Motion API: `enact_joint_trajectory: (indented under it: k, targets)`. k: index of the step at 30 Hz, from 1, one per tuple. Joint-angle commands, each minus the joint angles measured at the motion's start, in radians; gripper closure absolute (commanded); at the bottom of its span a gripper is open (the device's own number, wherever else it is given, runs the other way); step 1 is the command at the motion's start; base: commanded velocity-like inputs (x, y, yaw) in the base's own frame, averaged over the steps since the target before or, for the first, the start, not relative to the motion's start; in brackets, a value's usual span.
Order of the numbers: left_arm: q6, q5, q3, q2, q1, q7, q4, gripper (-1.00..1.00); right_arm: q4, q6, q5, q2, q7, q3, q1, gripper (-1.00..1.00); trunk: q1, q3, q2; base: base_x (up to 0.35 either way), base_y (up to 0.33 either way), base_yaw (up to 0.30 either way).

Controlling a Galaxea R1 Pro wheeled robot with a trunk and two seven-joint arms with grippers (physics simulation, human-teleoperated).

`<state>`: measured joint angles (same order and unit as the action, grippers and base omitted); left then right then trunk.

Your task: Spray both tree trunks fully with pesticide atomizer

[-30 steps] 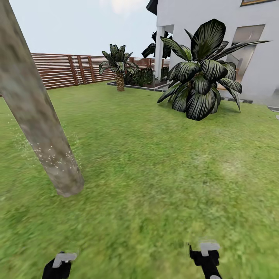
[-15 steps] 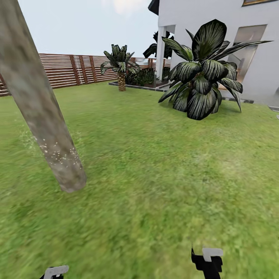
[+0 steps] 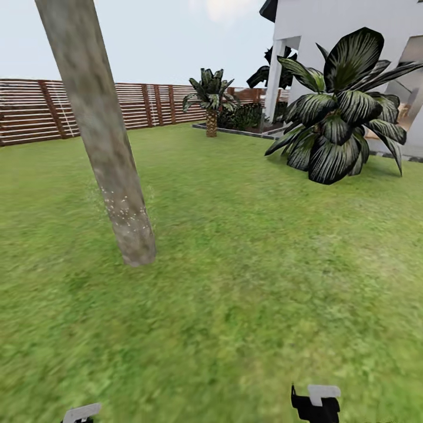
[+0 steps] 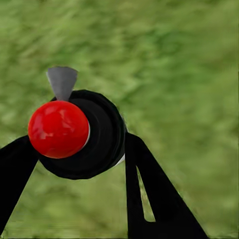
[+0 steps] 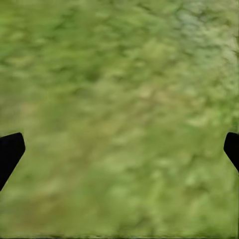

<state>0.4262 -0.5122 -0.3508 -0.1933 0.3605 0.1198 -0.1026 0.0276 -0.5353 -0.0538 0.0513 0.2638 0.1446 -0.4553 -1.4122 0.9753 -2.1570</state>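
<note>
A: What does the head view show?

B: A wide green lawn (image 3: 247, 282) with 1 thick, mottled beige-grey tree trunk (image 3: 100, 123) leaning through the left half. Tiny white specks of pesticide (image 3: 120, 205) cling to its lower part and hang in the air just beside it. Behind runs a brown slatted fence (image 3: 35, 108). A small palm (image 3: 210, 100) stands far off near the fence, a big dark-leaved plant (image 3: 341, 126) sits at the right, and the white house (image 3: 346, 23) rises behind that plant.

A: And the arms?

B: At the bottom edge, a grey tip of the left gripper (image 3: 81, 413) shows at the left, and the black body of the right gripper (image 3: 316, 402) with a grey plate shows at the right. From there one cannot tell how either stands.

A: The left wrist view?

B: The left gripper (image 4: 79, 164) is clenched on the pesticide atomizer (image 4: 82, 134): 2 black fingers (image 4: 149, 189) press its round black body from either side. A red knob (image 4: 58, 129) fronts it and a grey nozzle tip (image 4: 61, 81) juts from it. Blurred grass (image 4: 179, 59) lies beyond.

A: The right wrist view?

B: The right gripper (image 5: 119, 147) is spread wide and holds nothing. Its 2 black fingertips (image 5: 9, 152) sit at opposite edges with grass (image 5: 119, 99) between them.
</note>
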Motion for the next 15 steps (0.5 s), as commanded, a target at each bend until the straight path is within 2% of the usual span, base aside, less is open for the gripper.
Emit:
enact_joint_trajectory:
  k: [1,10,15]
  targets:
    - [0.000,-0.010,-0.002,0.000,0.000,0.000,0.001,1.00,0.001,0.000,0.000,0.001,0.000,0.000,0.001,-1.00,0.000,0.000,0.000,-0.340,-0.106,0.279]
    - [-0.001,-0.020,-0.002,0.001,0.000,0.003,0.003,1.00,0.000,-0.001,0.000,-0.003,0.000,0.001,0.010,-1.00,0.000,0.000,0.000,-0.335,-0.044,0.280]
    - [-0.001,-0.019,-0.002,0.000,0.000,0.002,0.002,1.00,0.000,0.000,0.000,-0.004,0.000,0.001,0.012,-1.00,0.000,0.000,0.000,-0.095,0.000,0.281]
